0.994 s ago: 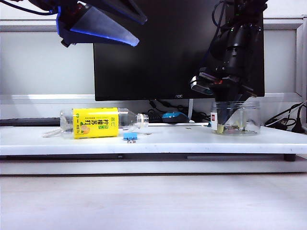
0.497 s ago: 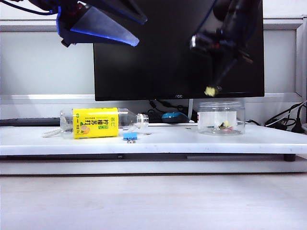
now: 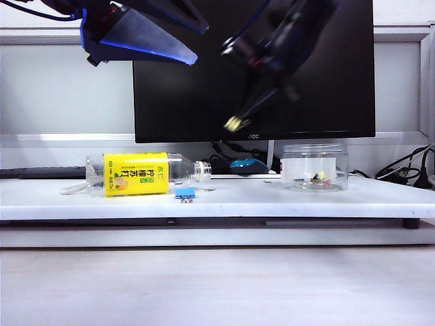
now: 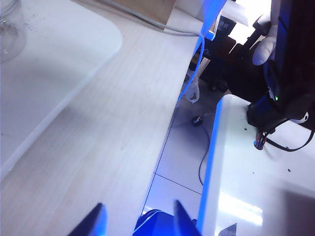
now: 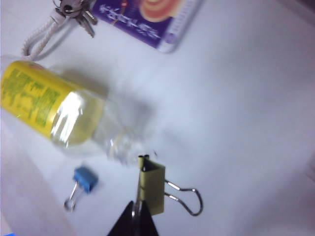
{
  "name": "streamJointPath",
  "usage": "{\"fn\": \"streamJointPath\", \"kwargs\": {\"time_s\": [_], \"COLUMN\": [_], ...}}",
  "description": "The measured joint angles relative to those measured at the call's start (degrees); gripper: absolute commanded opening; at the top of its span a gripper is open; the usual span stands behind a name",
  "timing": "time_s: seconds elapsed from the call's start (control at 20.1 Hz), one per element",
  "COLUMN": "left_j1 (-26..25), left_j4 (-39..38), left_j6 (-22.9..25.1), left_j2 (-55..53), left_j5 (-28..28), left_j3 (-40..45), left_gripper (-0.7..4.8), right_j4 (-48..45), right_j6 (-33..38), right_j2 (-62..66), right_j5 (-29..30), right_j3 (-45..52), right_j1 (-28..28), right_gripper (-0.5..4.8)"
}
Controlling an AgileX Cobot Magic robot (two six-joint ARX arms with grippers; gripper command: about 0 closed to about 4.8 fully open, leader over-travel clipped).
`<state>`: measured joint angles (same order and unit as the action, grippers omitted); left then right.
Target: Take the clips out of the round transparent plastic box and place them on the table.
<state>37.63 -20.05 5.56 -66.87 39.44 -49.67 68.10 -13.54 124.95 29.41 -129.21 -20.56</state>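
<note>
Right hand pinched tight on a small pale-yellow binder clip, high above white surface, left of round clear plastic box. Left hand partly open, empty, upper left.

Two grippers show: the left gripper, jaws partly open, up above the clear bottle with a yellow label, and the right gripper, pinched shut on one pale-yellow clip in the air to the bottle's right. One such bottle lies on the single white table. One blue binder clip sits just beside the bottle's mouth. One round transparent plastic box stands well to the bottle's right, with more clips inside (too small to count). Behind the bottle lie one bunch of keys and one purple card.
</note>
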Motion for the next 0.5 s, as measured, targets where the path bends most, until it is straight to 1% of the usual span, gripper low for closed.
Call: {"fn": "streamJointPath", "kwargs": {"time_s": [0.1,0.25,0.35,0.4,0.45,0.5], "left_j1": [0.00,0.00,0.00,0.00,0.00,0.00], "left_j4": [-0.66,-0.87,-1.03,-1.03,-1.05,-1.05], "left_j6": [0.00,0.00,0.00,0.00,0.00,0.00], "left_j2": [0.00,0.00,0.00,0.00,0.00,0.00], "left_j5": [-0.15,-2.56,-2.80,-2.82,-2.84,-2.84], "left_j3": [0.00,0.00,0.00,0.00,0.00,0.00], "left_gripper": [1.84,1.84,1.84,1.84,1.84,1.84], "right_j4": [-0.87,-1.09,-1.11,-1.11,-1.20,-1.22], "right_j6": [0.00,-0.72,-1.29,-1.57,-1.92,-1.97], "right_j2": [2.32,5.44,6.36,6.36,6.32,6.32], "right_j5": [-2.58,-5.22,-5.40,-5.38,-5.33,-5.31], "right_j3": [0.07,0.31,0.31,0.31,0.26,0.26], "right_j1": [-0.92,-1.22,-1.68,-1.79,-1.95,-1.99], "right_gripper": [-0.05,-0.02,0.42,0.99,1.33,1.44]}}
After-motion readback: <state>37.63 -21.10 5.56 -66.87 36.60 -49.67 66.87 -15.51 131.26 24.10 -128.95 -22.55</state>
